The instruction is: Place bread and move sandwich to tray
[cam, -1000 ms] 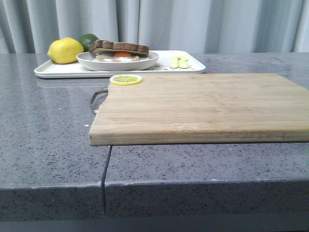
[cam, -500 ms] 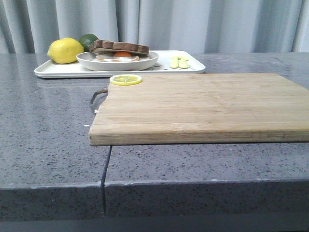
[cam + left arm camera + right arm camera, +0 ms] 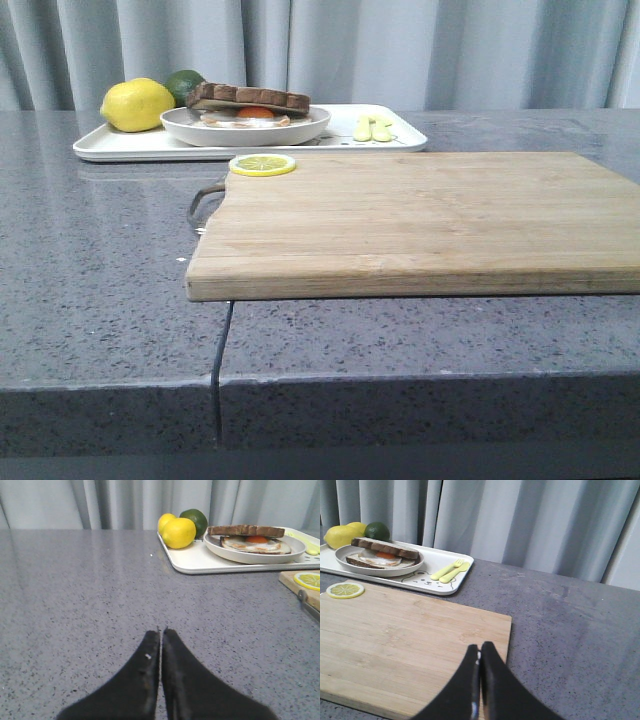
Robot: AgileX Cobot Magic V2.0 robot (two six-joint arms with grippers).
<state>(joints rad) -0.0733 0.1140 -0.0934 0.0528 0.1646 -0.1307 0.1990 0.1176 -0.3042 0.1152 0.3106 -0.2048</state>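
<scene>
Grippers: black left gripper (image 3: 161,632) and right gripper (image 3: 480,652) both pressed together, empty, low over the counter.
Wooden cutting board (image 3: 420,220): bare, lemon slice (image 3: 262,164) at 10 o'clock corner.
Sandwich (image 3: 247,104): bread-topped, plated on the white rectangular tray (image 3: 120,146), 11 o'clock, far; task looks finished.
Surface: speckled grey stone counter (image 3: 90,260); grey curtain (image 3: 400,50) behind.

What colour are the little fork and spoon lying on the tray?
Pale yellow-green. The fork and spoon show best in the right wrist view, lying on the white tray.
</scene>
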